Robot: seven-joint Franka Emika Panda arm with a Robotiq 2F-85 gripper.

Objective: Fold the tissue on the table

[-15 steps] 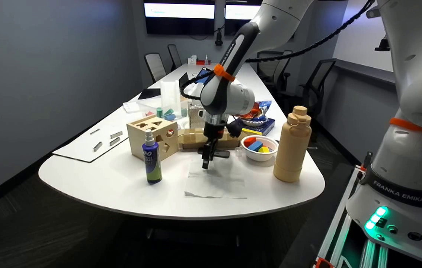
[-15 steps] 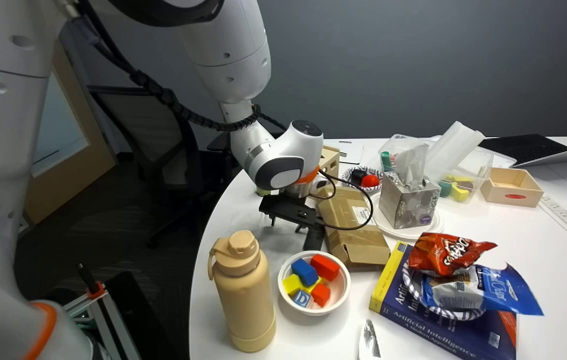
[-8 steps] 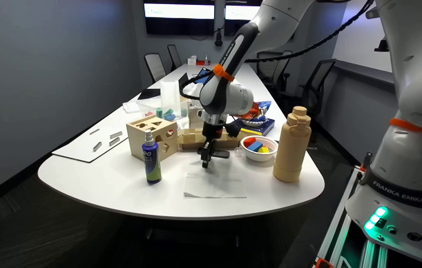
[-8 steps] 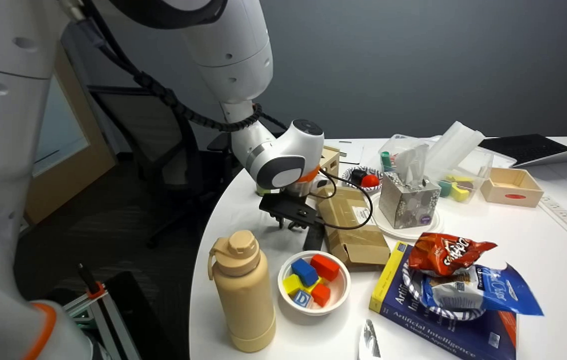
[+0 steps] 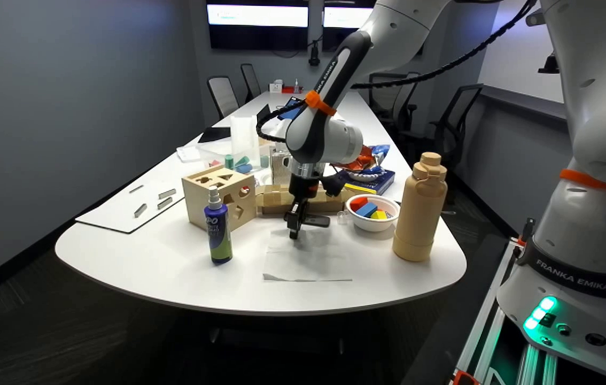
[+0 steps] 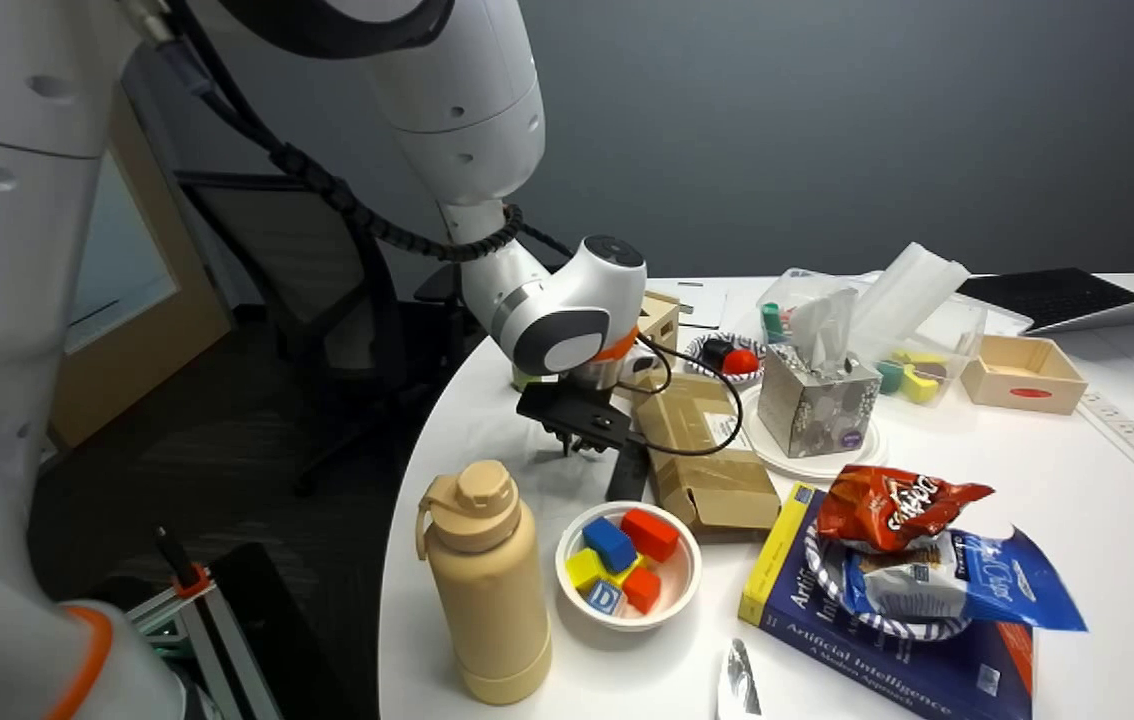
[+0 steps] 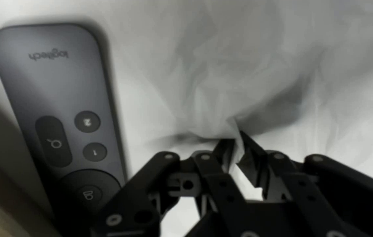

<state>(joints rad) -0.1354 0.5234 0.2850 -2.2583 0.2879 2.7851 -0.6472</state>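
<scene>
In a grey-walled room (image 5: pixel 78 107) with chairs (image 5: pixel 223 96) and lit screens (image 5: pixel 258 16), the gripper (image 7: pixel 236 146) pinches the tissue (image 5: pixel 311 263) on the rounded white table (image 5: pixel 142 267).

Can't see the full Logitech remote (image 7: pixel 58 85) (murky low down) or tissue (image 7: pixel 255 49) (cropped) in the wrist view. Barely see the spray bottle (image 6: pixel 525 381) behind the arm (image 6: pixel 572 300) in an exterior view.

I see long white table (image 5: pixel 137 267); on it: creased white paper tissue (image 5: pixel 308 262), tall tan bottle (image 5: pixel 419 214), purple-and-green spray bottle (image 5: pixel 218 230).
</scene>
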